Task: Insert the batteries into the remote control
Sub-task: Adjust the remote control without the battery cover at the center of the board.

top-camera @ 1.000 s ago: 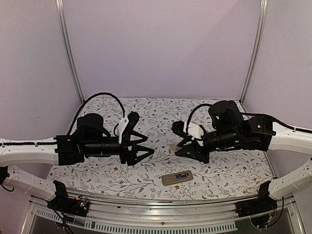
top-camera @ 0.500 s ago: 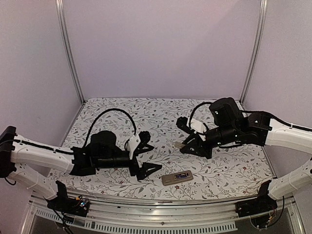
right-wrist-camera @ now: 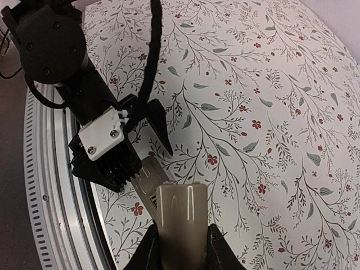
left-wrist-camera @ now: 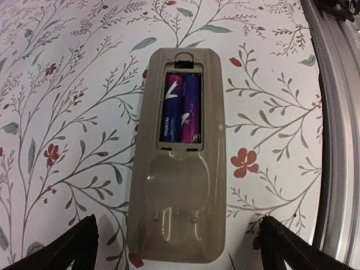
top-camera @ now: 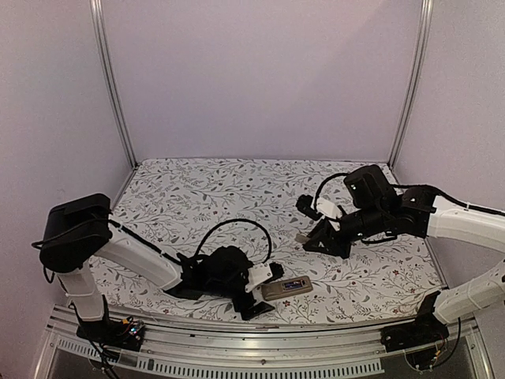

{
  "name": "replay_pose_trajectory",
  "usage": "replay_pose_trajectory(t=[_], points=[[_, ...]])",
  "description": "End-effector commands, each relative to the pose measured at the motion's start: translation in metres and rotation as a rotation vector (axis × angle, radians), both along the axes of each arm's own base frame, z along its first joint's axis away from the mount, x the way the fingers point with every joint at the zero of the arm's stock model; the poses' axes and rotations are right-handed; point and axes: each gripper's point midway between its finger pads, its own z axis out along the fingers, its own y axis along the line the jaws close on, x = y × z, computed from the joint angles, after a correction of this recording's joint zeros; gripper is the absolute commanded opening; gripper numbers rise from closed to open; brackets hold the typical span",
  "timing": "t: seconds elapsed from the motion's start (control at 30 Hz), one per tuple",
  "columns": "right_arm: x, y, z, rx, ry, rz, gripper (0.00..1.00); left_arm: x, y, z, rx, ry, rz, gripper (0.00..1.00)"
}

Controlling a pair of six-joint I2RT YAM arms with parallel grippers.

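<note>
Between the left pincer's [left-wrist-camera: 183, 243] spread tips lies the remote control [left-wrist-camera: 179, 169].

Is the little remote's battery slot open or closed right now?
Open: the remote lies back up and uncovered, two purple batteries side by side inside. The tan cover sits in the right gripper.

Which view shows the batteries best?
Left wrist: both batteries lie side by side in the open recess of the remote control. Top external shows them only as a tiny purple fleck; the right wrist view does not show them.
</note>
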Motion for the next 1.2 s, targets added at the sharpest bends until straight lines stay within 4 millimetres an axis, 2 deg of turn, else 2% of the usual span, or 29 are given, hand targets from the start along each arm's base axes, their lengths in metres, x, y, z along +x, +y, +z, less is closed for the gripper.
replay_pose_trajectory(t=[0.0, 0.1, 0.2, 0.37, 0.5, 0.63, 0.77, 0.93, 0.97, 1.03, 1.07, 1.17], points=[[-0.001, -0.009, 0.004, 0.014, -0.006, -0.029, 0.2, -0.003, -0.011, -0.01, 0.029, -0.02, -0.049, 0.99], [0.001, -0.014, 0.009, 0.026, -0.021, -0.046, 0.2, -0.003, -0.013, -0.01, 0.02, -0.033, -0.057, 0.96], [0.001, -0.016, 0.014, 0.033, -0.033, -0.05, 0.2, -0.006, -0.013, -0.014, 0.031, -0.035, -0.085, 0.89], [0.001, -0.017, 0.014, 0.033, -0.036, -0.052, 0.19, -0.009, -0.01, -0.026, 0.076, -0.037, -0.112, 0.65], [-0.002, -0.015, 0.014, 0.037, -0.028, -0.033, 0.19, -0.008, 0.001, -0.033, 0.117, -0.051, -0.104, 0.54], [-0.004, -0.012, 0.013, 0.043, -0.023, -0.009, 0.2, -0.008, 0.019, -0.036, 0.164, -0.075, -0.094, 0.51], [-0.008, -0.007, 0.011, 0.058, -0.012, 0.028, 0.19, -0.015, 0.039, -0.038, 0.199, -0.057, -0.11, 0.51], [-0.009, -0.004, -0.005, 0.025, 0.029, 0.035, 0.16, -0.02, 0.057, -0.04, 0.222, -0.044, -0.106, 0.53], [-0.009, -0.003, -0.009, 0.017, 0.04, 0.036, 0.16, -0.021, 0.058, -0.039, 0.215, -0.043, -0.107, 0.58], [-0.011, 0.0, -0.013, 0.005, 0.04, 0.043, 0.16, -0.02, 0.06, -0.034, 0.194, -0.051, -0.097, 0.78], [-0.01, 0.001, -0.014, -0.004, 0.029, 0.045, 0.16, -0.017, 0.06, -0.03, 0.184, -0.06, -0.082, 0.85], [-0.015, 0.008, -0.013, -0.004, -0.006, 0.079, 0.16, -0.009, 0.055, -0.006, 0.111, -0.079, -0.045, 0.91]])
